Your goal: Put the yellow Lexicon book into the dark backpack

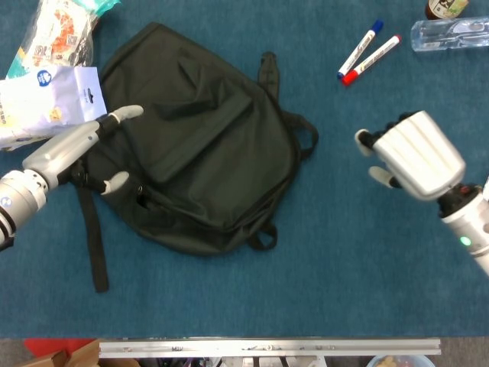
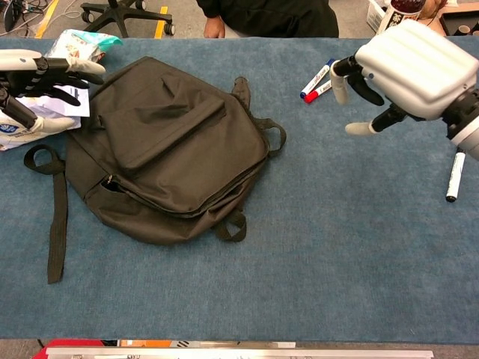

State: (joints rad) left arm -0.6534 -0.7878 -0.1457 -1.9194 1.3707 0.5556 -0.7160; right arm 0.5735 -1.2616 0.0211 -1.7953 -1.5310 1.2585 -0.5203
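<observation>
The dark backpack lies flat on the blue table, its flap down over the opening. The yellow Lexicon book is hidden from both views. My left hand is at the backpack's left edge, fingers spread, holding nothing. My right hand hovers well to the right of the backpack, above the table, fingers loosely curved and empty.
Snack bags lie at the far left. Blue and red markers, a water bottle and a drink bottle stand at the back right. A black marker lies at the right. A loose strap trails left.
</observation>
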